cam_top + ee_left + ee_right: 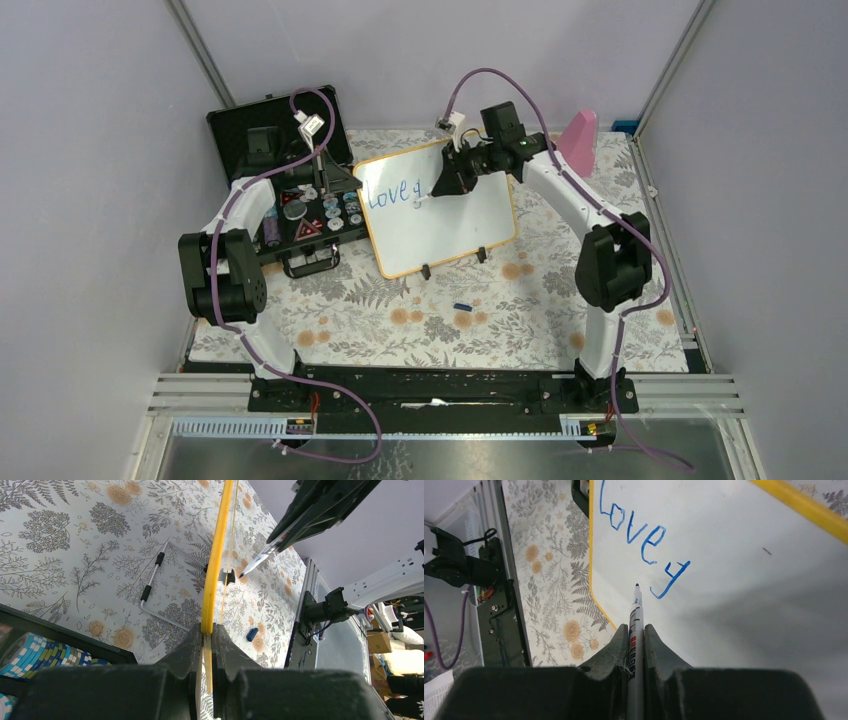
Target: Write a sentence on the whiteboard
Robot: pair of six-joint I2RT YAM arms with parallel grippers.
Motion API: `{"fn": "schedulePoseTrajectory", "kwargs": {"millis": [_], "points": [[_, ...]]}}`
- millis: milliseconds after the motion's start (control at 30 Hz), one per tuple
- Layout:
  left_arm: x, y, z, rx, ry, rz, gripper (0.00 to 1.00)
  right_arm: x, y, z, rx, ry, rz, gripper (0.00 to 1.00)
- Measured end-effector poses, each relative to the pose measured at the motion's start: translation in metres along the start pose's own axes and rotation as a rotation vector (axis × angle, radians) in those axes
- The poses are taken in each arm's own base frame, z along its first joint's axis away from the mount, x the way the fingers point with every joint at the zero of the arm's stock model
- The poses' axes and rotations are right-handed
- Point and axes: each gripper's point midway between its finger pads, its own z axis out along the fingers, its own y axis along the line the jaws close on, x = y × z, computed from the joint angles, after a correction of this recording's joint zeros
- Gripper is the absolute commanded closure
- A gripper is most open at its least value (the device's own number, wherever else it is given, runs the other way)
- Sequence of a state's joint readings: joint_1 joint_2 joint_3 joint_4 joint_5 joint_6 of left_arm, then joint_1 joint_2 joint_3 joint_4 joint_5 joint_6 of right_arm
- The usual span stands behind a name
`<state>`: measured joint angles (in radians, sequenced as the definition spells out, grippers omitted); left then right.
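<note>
The whiteboard (450,225) with its orange-yellow rim stands tilted on the floral cloth. My left gripper (345,180) is shut on its left rim, and the left wrist view shows the rim (215,565) pinched between the jaws (207,635). Blue writing (390,193) reads "Love" plus one further letter like a "g" (669,580). My right gripper (445,183) is shut on a white marker (636,615). The marker's tip is at the board by the tail of that last letter. The marker also shows in the left wrist view (260,560).
The open black chip case (290,170) with poker chips (35,652) lies left of the board. A blue marker cap (461,306) lies on the cloth in front of the board. A pink object (580,135) stands at the back right. A metal frame (155,580) lies under the board.
</note>
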<state>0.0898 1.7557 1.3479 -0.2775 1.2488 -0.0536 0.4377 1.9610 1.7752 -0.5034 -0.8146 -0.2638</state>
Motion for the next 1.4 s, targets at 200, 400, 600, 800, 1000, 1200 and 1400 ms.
{"fn": "schedulePoseTrajectory", "kwargs": {"millis": [200, 400, 600, 800, 1000, 1200, 1400], "points": [[0.000, 0.000, 0.000, 0.000, 0.000, 0.000, 1.00, -0.022, -0.003, -0.034, 0.036, -0.070, -0.023, 1.00], [0.000, 0.000, 0.000, 0.000, 0.000, -0.001, 1.00, -0.025, -0.014, -0.044, 0.070, -0.088, -0.023, 1.00], [0.000, 0.000, 0.000, 0.000, 0.000, -0.001, 1.00, -0.026, -0.014, -0.043, 0.069, -0.089, -0.028, 1.00], [0.000, 0.000, 0.000, 0.000, 0.000, 0.000, 1.00, -0.030, -0.017, -0.040, 0.071, -0.091, -0.033, 1.00], [0.000, 0.000, 0.000, 0.000, 0.000, 0.000, 1.00, -0.028, -0.020, -0.033, 0.073, -0.081, -0.032, 1.00], [0.000, 0.000, 0.000, 0.000, 0.000, 0.000, 1.00, -0.025, -0.024, -0.026, 0.077, -0.069, -0.028, 1.00], [0.000, 0.000, 0.000, 0.000, 0.000, -0.001, 1.00, -0.027, -0.027, -0.024, 0.080, -0.069, -0.030, 1.00]]}}
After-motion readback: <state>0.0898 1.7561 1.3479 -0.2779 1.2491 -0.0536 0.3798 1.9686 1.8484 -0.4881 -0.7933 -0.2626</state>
